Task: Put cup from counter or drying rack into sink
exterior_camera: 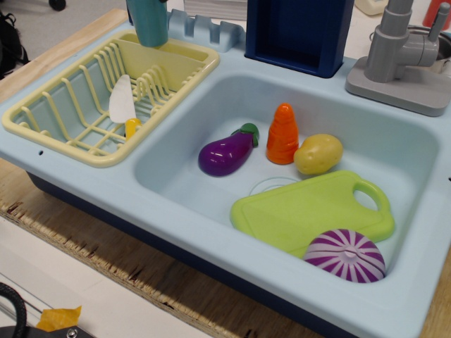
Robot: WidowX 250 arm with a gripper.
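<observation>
The teal-blue cup [149, 24] is upright at the far end of the pale yellow drying rack [84, 105], over its side compartment, and the top edge of the picture cuts it off. Only dark slivers of my gripper [149, 3] show at the cup's upper sides, closed around it. The rest of the arm is out of view. The light blue sink [176, 176] lies to the right of the rack, set in the light blue counter rim [106, 190].
In the sink lie a purple eggplant [225, 153], an orange carrot [282, 134], a yellow potato [318, 153], a green cutting board [310, 210] and a purple onion half [345, 255]. A white knife [122, 104] lies in the rack. A dark blue box [299, 32] and a grey faucet [402, 56] stand behind.
</observation>
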